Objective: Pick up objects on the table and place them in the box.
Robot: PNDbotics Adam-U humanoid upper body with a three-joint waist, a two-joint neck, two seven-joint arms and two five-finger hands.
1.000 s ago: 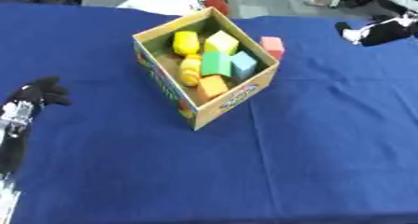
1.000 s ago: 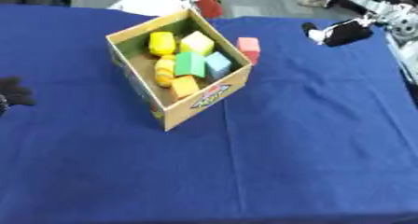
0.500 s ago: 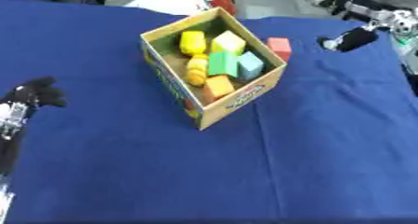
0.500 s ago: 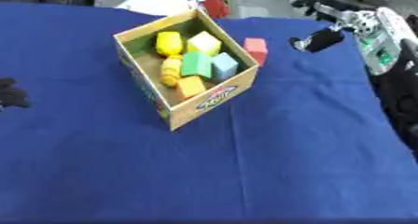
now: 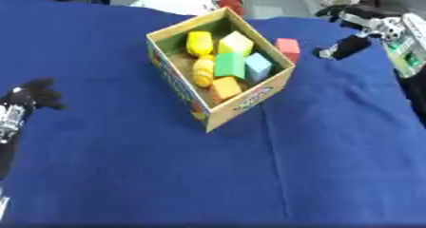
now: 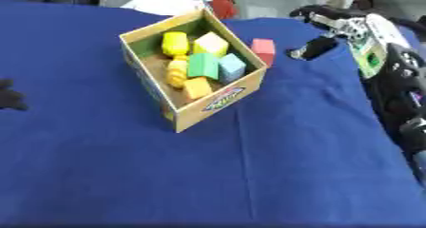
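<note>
On the blue-covered bench (image 5: 316,165), the red block (image 5: 288,48) stood against the far right wall of the box (image 5: 241,103), outside it. The right hand (image 6: 320,44) hovered near the block, apart from it; whether its fingers were spread or curled could not be told. A reach from this side was judged likely to wedge the block against the box or shove the box. The block appeared upright, with no long axis discernible. The left hand (image 5: 33,96) rested open at the left edge, holding nothing.
</note>
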